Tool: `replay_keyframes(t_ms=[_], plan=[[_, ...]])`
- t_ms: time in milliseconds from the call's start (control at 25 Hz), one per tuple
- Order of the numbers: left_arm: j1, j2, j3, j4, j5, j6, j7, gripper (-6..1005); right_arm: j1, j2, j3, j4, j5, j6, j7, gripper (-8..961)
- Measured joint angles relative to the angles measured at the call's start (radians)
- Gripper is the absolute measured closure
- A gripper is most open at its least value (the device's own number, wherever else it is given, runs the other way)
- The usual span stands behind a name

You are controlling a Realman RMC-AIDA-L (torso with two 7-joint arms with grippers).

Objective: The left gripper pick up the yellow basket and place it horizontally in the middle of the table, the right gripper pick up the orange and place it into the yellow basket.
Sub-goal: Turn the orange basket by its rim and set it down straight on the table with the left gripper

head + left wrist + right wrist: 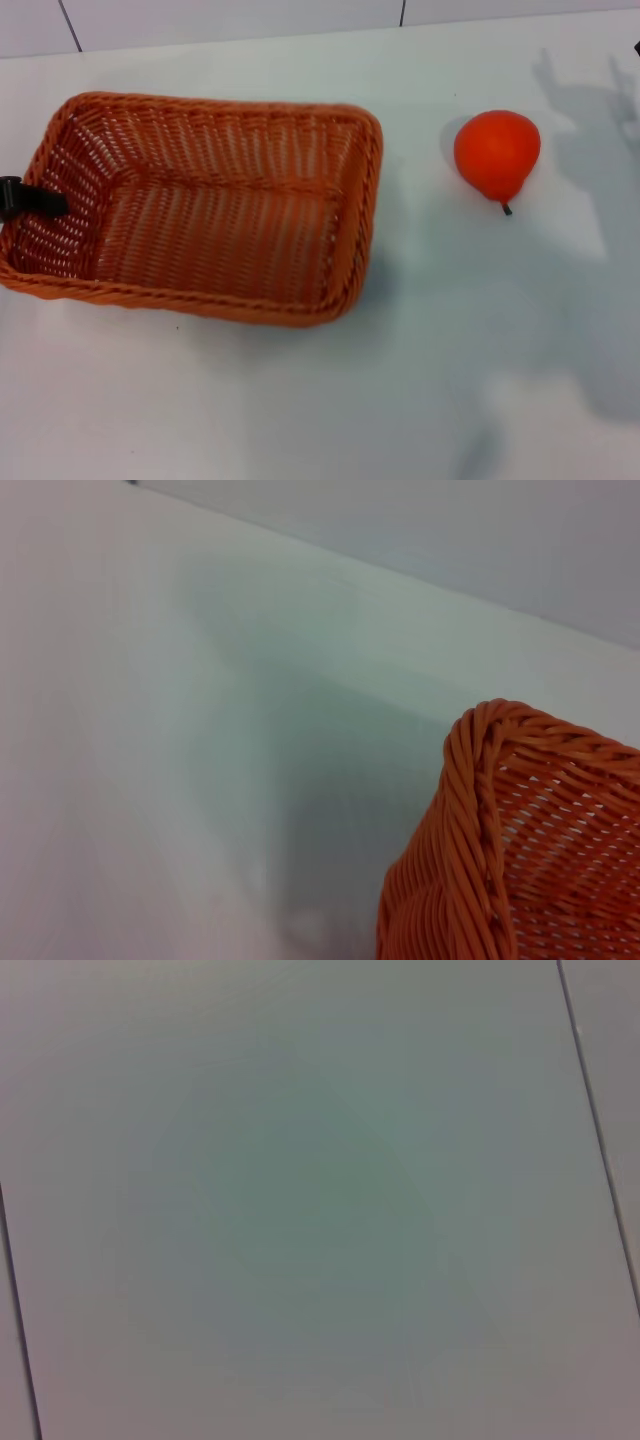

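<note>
Our left gripper (40, 203), a dark slim tip, reaches over the 9 o'clock wall of the big orange-brown woven basket (200, 210); we cannot tell its jaws. The basket is held up over the white worktop (300, 400). The little shiny orange fruit (497, 152) waits apart at 3 o'clock. Our right gripper is hidden.

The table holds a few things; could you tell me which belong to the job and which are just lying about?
Job:
orange-brown basket, held up over the table
orange pear-shaped fruit, on the table to the basket's right
left gripper, at the basket's left end

Lying about:
nothing visible
</note>
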Motion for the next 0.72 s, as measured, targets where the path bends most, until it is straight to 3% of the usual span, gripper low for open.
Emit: replay_keyframes(t_ms=[560, 720], plan=[[0.028, -0.072, -0.01, 0.09, 0.013, -0.099, -0.027, 857, -0.006, 0.001, 0.001, 0.0, 0.0, 0.003, 0.0, 40], [0.037, -0.082, -0.013, 0.103, 0.016, -0.123, -0.033, 856, -0.007, 0.002, 0.001, 0.0, 0.0, 0.009, 0.0, 40]])
